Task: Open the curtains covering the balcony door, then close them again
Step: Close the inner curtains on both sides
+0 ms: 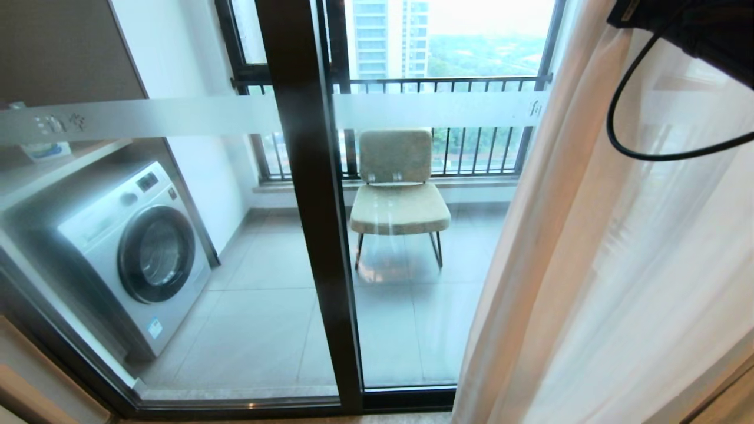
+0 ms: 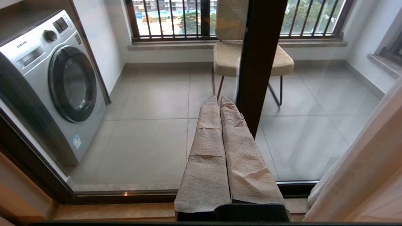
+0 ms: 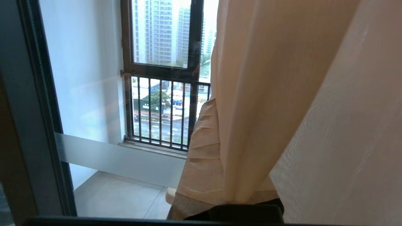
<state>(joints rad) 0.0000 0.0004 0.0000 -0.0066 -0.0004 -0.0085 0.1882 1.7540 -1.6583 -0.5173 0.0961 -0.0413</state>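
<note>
At right of balcony door [image 1: 306,194], curtains [image 1: 589,265] hang vertical, bunched; right gripper [image 3: 216,125] jaws clenched on curtain fold; left gripper [image 2: 220,103] jaws clenched empty

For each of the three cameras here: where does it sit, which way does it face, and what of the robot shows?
Head view: high, looking down through the balcony door at chair and washing machine; right arm at top corner.
Left wrist view: behind the shut left claw, facing the glass low down.
Right wrist view: behind the right claw, half buried in the curtains.
Shared: door frame, railing, curtains.
</note>
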